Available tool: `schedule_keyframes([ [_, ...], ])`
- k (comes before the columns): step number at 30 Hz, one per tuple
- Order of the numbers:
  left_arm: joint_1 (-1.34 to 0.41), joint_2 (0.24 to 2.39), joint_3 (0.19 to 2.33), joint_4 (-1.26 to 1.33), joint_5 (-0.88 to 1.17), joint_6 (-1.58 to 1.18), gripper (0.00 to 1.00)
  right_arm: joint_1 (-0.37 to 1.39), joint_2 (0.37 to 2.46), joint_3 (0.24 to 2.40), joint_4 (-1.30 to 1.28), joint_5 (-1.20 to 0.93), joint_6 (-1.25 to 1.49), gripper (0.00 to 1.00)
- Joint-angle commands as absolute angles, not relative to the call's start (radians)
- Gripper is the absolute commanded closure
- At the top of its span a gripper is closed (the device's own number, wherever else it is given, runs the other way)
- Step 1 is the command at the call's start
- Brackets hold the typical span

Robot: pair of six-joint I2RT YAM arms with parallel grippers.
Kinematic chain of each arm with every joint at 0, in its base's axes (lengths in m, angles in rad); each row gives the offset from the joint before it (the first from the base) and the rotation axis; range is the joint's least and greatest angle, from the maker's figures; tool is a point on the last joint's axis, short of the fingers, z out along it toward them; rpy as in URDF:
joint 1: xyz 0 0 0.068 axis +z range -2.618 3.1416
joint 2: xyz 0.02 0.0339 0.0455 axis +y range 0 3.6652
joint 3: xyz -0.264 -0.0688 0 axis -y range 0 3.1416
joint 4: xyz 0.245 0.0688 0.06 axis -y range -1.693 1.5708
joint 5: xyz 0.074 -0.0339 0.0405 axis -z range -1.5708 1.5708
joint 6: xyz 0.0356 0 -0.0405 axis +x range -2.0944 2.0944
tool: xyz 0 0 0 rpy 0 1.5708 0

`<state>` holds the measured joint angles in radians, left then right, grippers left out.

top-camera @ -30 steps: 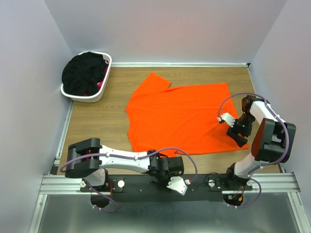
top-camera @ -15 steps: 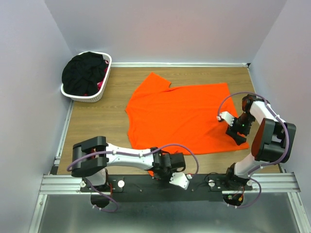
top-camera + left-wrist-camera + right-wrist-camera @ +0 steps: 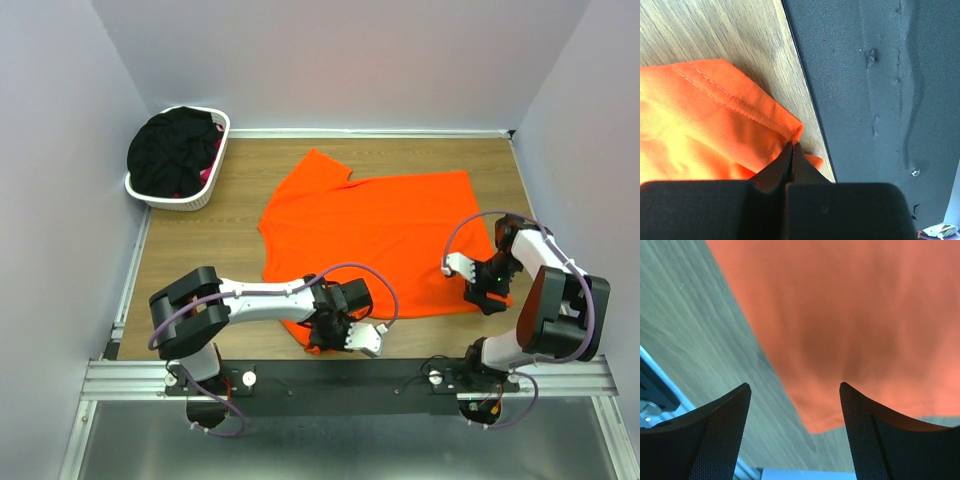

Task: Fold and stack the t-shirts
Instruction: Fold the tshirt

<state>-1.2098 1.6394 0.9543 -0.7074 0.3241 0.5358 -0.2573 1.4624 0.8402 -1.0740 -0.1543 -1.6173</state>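
Already gripped at one near corner, open over the other.

From above, see the orange t-shirt (image 3: 380,240) spread flat on the counter (image 3: 200,250), lying lengthwise left to right, with the white laundry basket (image 3: 190,200) of black t-shirts (image 3: 175,150) well off its far-left corner. Note the left pincer (image 3: 335,335) at its near-left corner and the right pincer (image 3: 487,290) at its near-right corner, each nearest its own end. Through the left wrist, clamped fully shut on a stitched fold of that corner, cloth bunched just ahead of the tips. Through the right wrist, spread wide and holding nothing, poised over the near-right corner with the shirt's edge passing between the two fingers; probably needs to drop and close before any lift of both corners. Plain, bright, smooth cloth, barely wrinkled.
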Motion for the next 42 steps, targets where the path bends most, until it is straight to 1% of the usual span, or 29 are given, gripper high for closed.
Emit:
schedule_keyframes([
  [1, -1.195, 1.657, 0.966, -0.738, 0.353, 0.565, 1.0, -0.264, 1.453, 0.781, -0.988, -0.153, -1.675, 0.21],
  [2, -1.192, 1.657, 0.969, -0.739, 0.356, 0.566, 1.0, -0.264, 1.457, 0.773, -0.965, -0.152, -1.677, 0.21],
  [3, -1.187, 1.655, 0.974, -0.745, 0.359, 0.566, 1.0, -0.264, 1.457, 0.762, -0.95, -0.152, -1.672, 0.25],
  [5, -1.18, 1.652, 0.989, -0.752, 0.364, 0.563, 1.0, -0.262, 1.453, 0.736, -0.913, -0.15, -1.671, 0.35],
  [6, -1.177, 1.646, 0.995, -0.764, 0.365, 0.56, 1.0, -0.264, 1.448, 0.729, -0.901, -0.15, -1.669, 0.48],
  [8, -1.172, 1.634, 1.015, -0.778, 0.373, 0.554, 1.0, -0.264, 1.437, 0.722, -0.888, -0.147, -1.66, 0.6],
  [9, -1.17, 1.615, 1.022, -0.791, 0.376, 0.551, 1.0, -0.264, 1.434, 0.726, -0.89, -0.149, -1.652, 0.72],
  [11, -1.164, 1.589, 1.041, -0.81, 0.388, 0.551, 1.0, -0.262, 1.425, 0.745, -0.893, -0.144, -1.625, 0.86],
  [12, -1.157, 1.559, 1.046, -0.825, 0.385, 0.552, 1.0, -0.264, 1.413, 0.755, -0.896, -0.137, -1.617, 0.99],
  [15, -1.131, 1.522, 1.083, -0.86, 0.385, 0.566, 1.0, -0.265, 1.399, 0.808, -0.936, -0.143, -1.585, 1.0],
  [19, -1.054, 1.46, 1.147, -0.948, 0.397, 0.603, 1.0, -0.265, 1.39, 0.882, -1.006, -0.167, -1.566, 0.99],
  [27, -0.91, 1.408, 1.295, -1.048, 0.339, 0.675, 1.0, -0.265, 1.397, 0.925, -1.031, -0.14, -1.559, 0.99],
  [33, -0.795, 1.463, 1.436, -1.106, 0.262, 0.759, 1.0, -0.264, 1.472, 1.026, -1.052, -0.16, -1.517, 0.99],
  [42, -0.686, 1.581, 1.637, -1.117, 0.201, 0.871, 1.0, -0.264, 1.618, 1.19, -1.075, -0.172, -1.473, 0.98],
])
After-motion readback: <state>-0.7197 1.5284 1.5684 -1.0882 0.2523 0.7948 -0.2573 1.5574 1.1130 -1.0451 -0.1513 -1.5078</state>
